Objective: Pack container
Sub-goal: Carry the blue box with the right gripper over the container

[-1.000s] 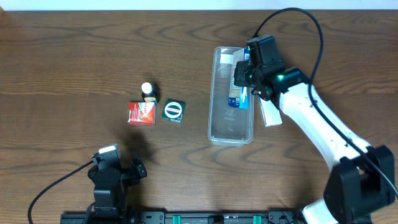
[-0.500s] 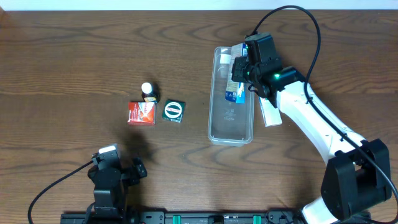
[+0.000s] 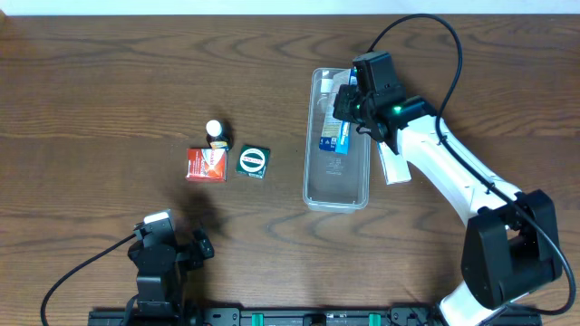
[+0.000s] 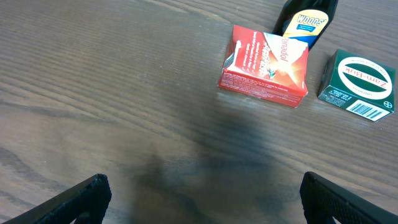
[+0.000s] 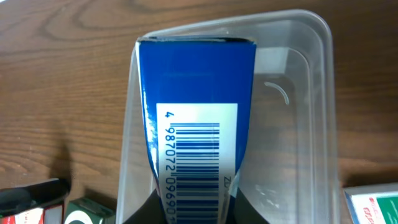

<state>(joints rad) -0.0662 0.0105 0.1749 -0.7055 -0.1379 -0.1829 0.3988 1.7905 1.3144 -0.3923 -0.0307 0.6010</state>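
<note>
Clear plastic, the container lies right of centre in the overhead view. At its upper end we see the right gripper pinching a blue barcoded box over the opening.

Long clear rectangular container, open-topped, rounded corners, flat, right of centre.
</note>
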